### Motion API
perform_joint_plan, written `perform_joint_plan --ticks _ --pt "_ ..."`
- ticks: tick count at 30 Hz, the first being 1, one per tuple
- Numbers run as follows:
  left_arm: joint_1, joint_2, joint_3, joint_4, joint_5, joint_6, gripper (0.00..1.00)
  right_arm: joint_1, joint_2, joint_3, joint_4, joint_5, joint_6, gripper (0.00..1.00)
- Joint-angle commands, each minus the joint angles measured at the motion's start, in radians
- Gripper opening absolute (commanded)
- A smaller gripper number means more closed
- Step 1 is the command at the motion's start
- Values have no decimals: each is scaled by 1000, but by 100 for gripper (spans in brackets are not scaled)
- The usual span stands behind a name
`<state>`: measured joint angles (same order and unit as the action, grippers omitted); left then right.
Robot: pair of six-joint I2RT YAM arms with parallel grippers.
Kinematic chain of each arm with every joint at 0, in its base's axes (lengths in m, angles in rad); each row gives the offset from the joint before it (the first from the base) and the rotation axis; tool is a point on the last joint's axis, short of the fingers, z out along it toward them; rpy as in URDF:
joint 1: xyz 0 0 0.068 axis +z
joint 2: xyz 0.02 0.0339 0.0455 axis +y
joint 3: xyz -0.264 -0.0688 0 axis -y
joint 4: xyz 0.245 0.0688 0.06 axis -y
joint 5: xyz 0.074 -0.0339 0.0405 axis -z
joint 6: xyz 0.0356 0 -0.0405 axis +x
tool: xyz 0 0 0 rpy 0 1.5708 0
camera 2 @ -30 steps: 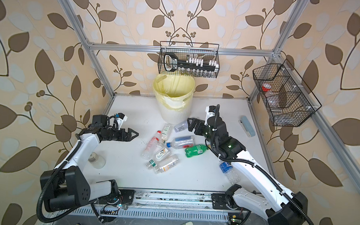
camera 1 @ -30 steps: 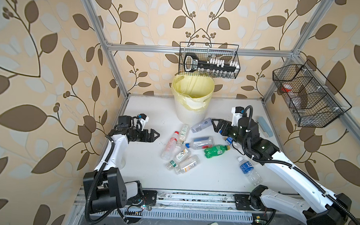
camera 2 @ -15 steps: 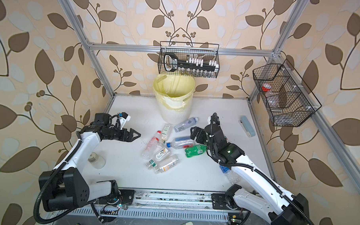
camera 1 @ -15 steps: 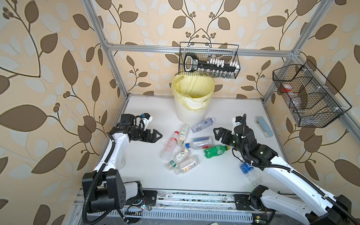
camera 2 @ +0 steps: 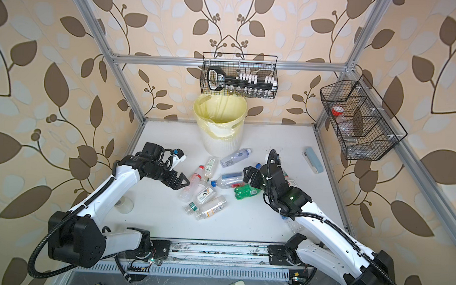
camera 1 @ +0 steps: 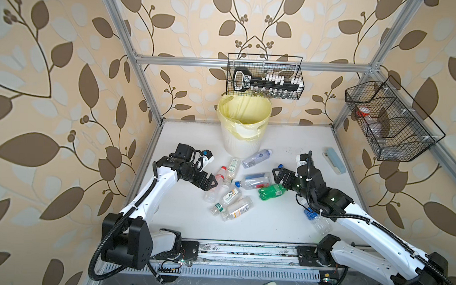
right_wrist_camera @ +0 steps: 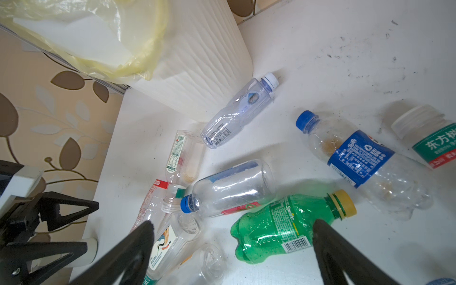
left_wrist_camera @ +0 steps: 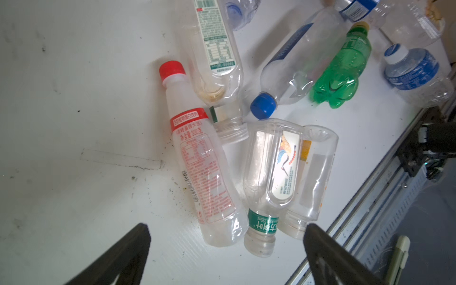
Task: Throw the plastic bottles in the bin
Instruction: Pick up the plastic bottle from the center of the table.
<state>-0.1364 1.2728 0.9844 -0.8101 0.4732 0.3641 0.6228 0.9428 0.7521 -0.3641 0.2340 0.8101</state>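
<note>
Both arms closer to bottle heap than in earlier frames: left tool (camera 1: 212, 183) advanced from 9 o'clock, right tool (camera 1: 279, 179) drawn back from bin (camera 1: 241, 146) to heap's 3 o'clock side. Left tool jaws spread wide, empty, just beside red-capped bottle (camera 1: 216, 185). Right tool jaws spread wide, empty, near green Sprite bottle (right_wrist_camera: 283, 227); contact not discernible. Plastic bottles (camera 1: 232, 198) lie flat, clustered at centre of surface (camera 1: 182, 214). Clear bottle (camera 1: 256, 158) lies by bin foot. Bin upright at 12 o'clock, yellow liner.
</note>
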Motion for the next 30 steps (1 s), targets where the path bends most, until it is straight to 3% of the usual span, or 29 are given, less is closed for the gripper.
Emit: perform_joint_plan --ticks 1,12,30 --pt "-23 40 27 -47 -65 24 99 6 -12 -32 -13 28 27 100" --pt "-105 74 -43 -3 -183 1 99 6 -15 -45 -16 46 24 100" --pt "-153 158 -61 31 -226 -24 99 8 -22 -64 -15 59 36 100"
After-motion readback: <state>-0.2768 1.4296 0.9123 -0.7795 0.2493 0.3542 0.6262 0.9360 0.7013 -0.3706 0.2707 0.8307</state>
